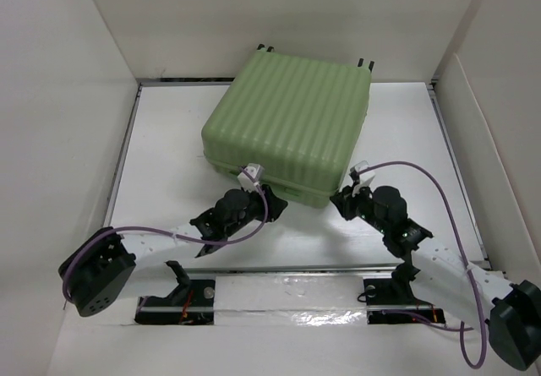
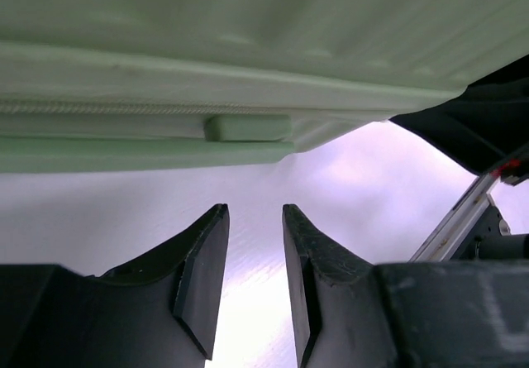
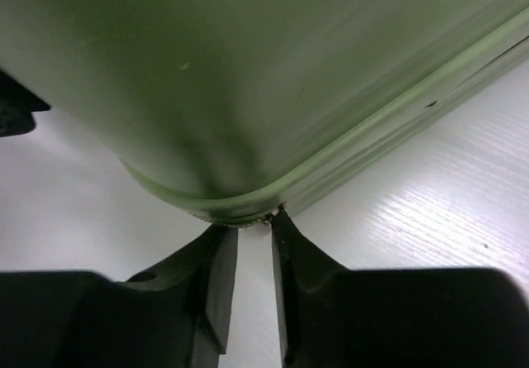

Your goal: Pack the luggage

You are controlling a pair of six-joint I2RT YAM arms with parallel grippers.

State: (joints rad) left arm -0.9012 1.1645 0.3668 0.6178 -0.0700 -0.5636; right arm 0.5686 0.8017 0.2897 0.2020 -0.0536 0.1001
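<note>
Jaws narrow and gripping nothing on both arms, at the near side of the shut luggage (image 1: 292,114).
Left gripper (image 2: 254,211) is hovering just short of a small green tab (image 2: 248,127) on the seam; right gripper (image 3: 252,223) is touching the rim at the case's near right corner with one tip. Luggage is lying flat by the middle of the worktop's (image 1: 169,139) far edge. Risk: tips skating off the rounded shell, or a push sliding the case away instead of opening it.

No legible text, label, brand, number or sign: I read none on the luggage (image 1: 292,122).
</note>
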